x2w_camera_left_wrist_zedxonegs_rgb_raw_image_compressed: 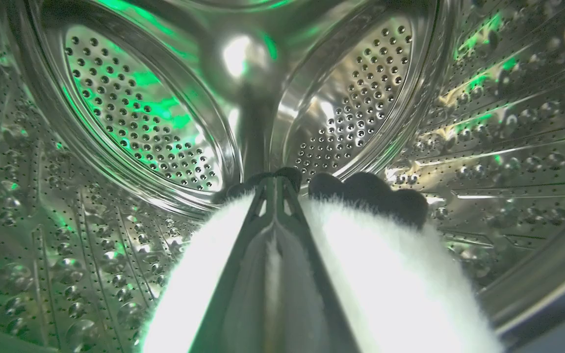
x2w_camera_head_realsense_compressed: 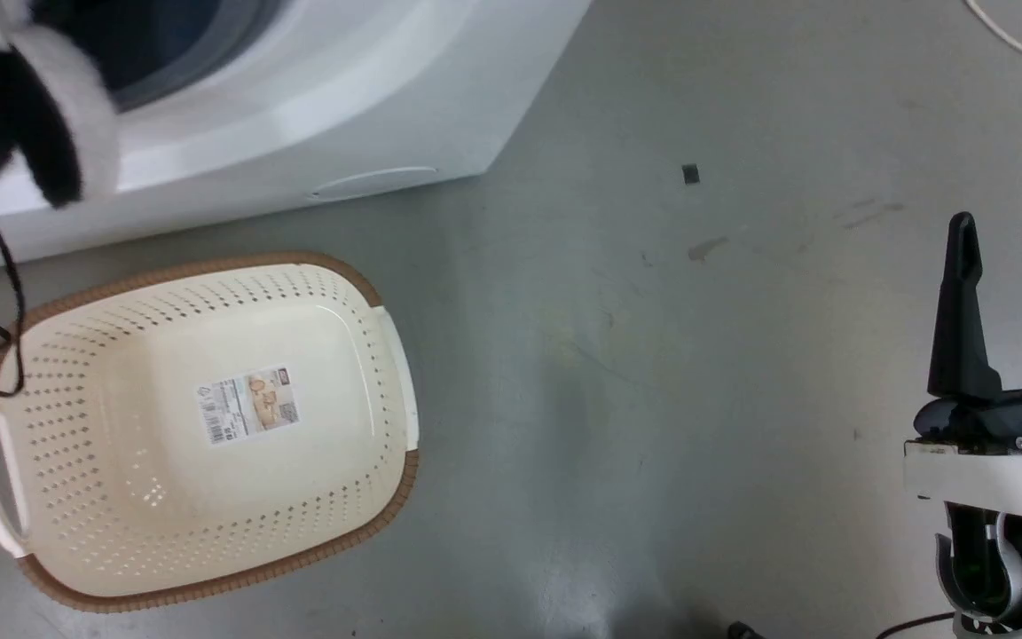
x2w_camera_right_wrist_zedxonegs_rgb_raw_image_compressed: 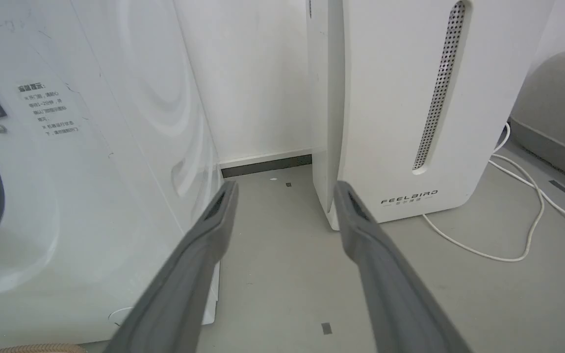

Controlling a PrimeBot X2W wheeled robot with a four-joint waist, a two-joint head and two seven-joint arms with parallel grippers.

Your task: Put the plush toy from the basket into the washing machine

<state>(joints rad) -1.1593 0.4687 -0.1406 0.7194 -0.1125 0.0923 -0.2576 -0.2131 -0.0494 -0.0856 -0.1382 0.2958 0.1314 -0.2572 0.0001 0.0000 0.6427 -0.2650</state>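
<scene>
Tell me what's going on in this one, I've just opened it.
The left gripper has its jaws shut on the plush toy and holds it in through the opening of the washing machine, facing the steel drum. The toy is not yet let go. The basket sits on the floor in front of the machine with just a paper label on its bottom. The right gripper is off to the side, jaws open, holding nothing.

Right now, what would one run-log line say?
left gripper: shut on plush toy, inside washing machine | right gripper: open | basket: on floor
</scene>
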